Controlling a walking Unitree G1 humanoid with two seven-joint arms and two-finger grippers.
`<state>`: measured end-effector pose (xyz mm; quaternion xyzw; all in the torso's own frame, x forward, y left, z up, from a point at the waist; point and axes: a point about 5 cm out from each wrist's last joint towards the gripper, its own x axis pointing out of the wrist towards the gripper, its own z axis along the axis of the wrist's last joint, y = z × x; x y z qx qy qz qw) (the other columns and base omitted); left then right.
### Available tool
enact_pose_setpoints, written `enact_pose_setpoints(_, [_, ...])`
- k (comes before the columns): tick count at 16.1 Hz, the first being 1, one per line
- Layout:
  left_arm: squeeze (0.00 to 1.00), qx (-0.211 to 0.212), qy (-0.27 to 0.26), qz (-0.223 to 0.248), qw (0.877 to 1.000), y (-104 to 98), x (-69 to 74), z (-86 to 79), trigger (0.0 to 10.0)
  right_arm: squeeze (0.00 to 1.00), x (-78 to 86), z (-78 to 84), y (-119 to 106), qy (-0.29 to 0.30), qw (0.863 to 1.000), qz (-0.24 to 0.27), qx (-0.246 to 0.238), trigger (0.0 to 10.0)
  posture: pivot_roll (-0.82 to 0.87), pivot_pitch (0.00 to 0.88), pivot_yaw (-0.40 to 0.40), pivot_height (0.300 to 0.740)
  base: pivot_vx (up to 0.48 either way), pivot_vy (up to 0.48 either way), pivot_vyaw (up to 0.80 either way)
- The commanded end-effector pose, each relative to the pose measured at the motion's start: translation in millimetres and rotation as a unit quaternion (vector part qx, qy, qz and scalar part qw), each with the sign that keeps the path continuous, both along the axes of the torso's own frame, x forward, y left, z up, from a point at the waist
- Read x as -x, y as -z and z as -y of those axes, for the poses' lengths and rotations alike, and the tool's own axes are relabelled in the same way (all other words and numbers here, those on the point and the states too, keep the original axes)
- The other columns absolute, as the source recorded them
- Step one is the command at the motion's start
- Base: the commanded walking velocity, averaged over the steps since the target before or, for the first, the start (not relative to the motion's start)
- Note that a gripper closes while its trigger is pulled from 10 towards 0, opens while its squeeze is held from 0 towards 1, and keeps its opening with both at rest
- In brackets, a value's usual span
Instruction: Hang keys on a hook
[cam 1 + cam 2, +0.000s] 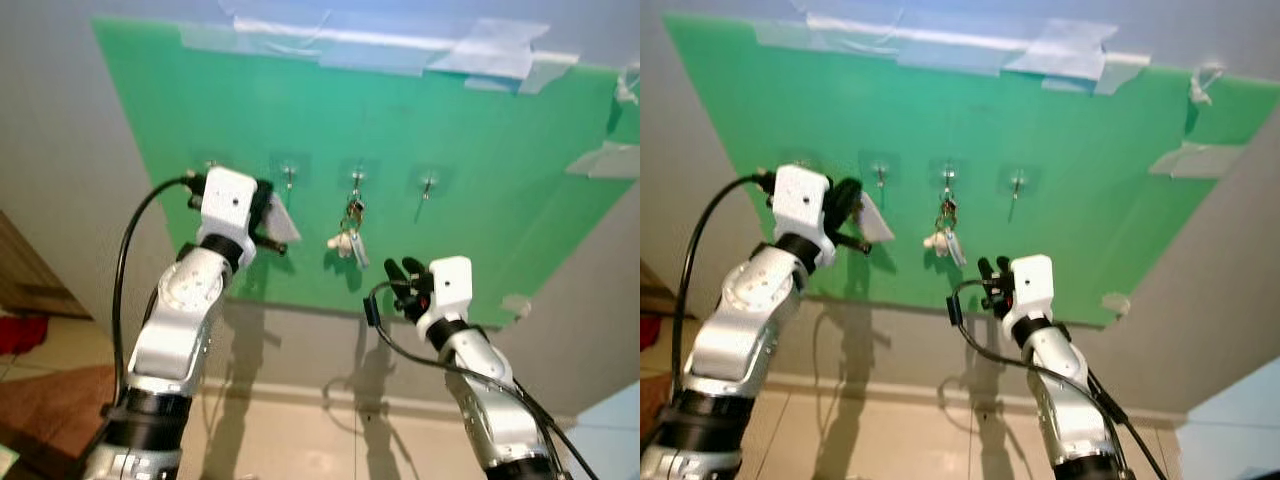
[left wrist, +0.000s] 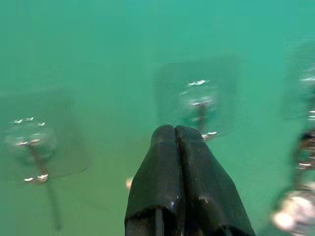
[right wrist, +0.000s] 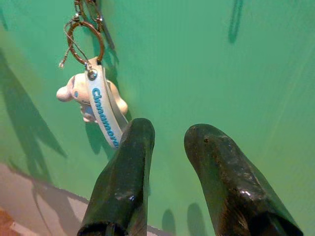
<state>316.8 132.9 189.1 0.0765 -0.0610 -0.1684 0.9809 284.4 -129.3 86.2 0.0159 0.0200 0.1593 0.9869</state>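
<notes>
Keys look hung already, but the left gripper still has something to hang.

Head view: keys [image 1: 350,232] dangle from a hook [image 1: 356,180] on the green board [image 1: 480,180]. Wrist views: left gripper [image 2: 176,142] clenched on something pale, right gripper [image 3: 170,135] released just below the keys.

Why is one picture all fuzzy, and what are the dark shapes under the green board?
Left wrist view: the hooks look smeared and out of focus, while the left end effector stays fairly sharp. Right wrist view: the keychain is crisp and its lettering shows. Left eye view: the dark shapes are the arms' shadows on the wall below the green board.
</notes>
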Motion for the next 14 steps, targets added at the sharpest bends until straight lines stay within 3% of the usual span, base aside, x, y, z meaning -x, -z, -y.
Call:
enact_pose_setpoints(1, [0.00,0.014,0.051,-0.010,0.999,-5,5.9,9.2,0.0,0.00,-1.3,0.7,2,-0.005,1.000,-0.008,0.007,10.0,-0.06,0.000,-0.029,0.740,0.000,0.000,0.00])
enact_pose_setpoints(2, [0.00,0.064,0.083,-0.022,0.994,-7,8.9,14.1,0.0,0.00,-2.1,0.5,2,-0.006,1.000,-0.008,0.007,10.0,-0.06,0.000,-0.029,0.740,0.000,0.000,0.00])
enact_pose_setpoints(4, [0.00,0.124,0.103,-0.024,0.987,-11,9.6,17.4,0.0,0.00,-2.4,-0.5,2,-0.007,1.000,-0.007,0.007,10.0,-0.06,0.000,-0.030,0.740,0.000,0.000,0.00])
enact_pose_setpoints(5, [0.00,0.169,0.134,-0.027,0.976,-16,13.8,23.2,0.0,0.00,-2.2,-1.1,2,-0.008,1.000,-0.008,0.007,10.0,-0.06,0.000,-0.027,0.740,0.000,0.000,0.00])
enact_pose_setpoints(9, [0.00,0.274,0.209,-0.041,0.938,-29,24.8,33.8,0.0,0.00,-1.7,-2.0,4,-0.008,1.000,-0.011,0.007,10.0,-0.06,0.000,-0.020,0.740,0.000,0.000,0.00])
enact_pose_setpoints(14, [0.00,0.335,0.233,-0.038,0.912,-42,25.6,32.3,0.0,0.00,-2.2,-5.2,0,-0.012,1.000,-0.004,0.004,10.0,-0.06,0.000,-0.019,0.740,0.000,0.000,0.00])
